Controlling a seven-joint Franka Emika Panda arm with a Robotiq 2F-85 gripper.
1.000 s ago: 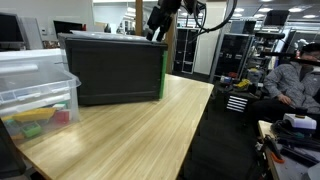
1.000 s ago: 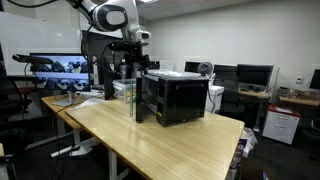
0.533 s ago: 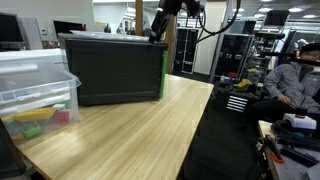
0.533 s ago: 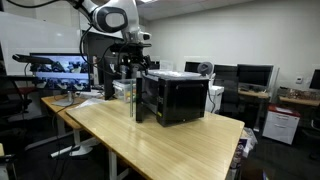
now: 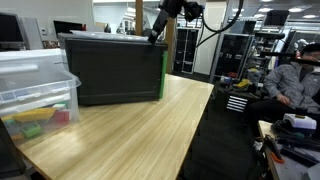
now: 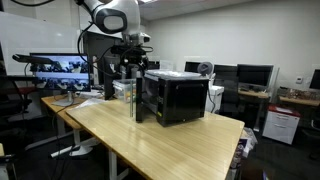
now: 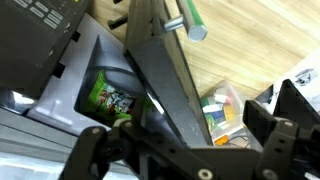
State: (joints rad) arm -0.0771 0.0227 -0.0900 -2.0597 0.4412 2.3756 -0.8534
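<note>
Both jaws of the empty tool (image 5: 157,33) stand wide above the black box (image 5: 115,70) rim, apparently clear

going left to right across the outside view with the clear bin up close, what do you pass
clear plastic storage bin with colourful items inside → large black box with a green edge strip → tall black equipment rack → seated person in a grey top

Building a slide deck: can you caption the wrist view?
Open jaws hover over a black box with a green packet inside, wooden table alongside.
</note>
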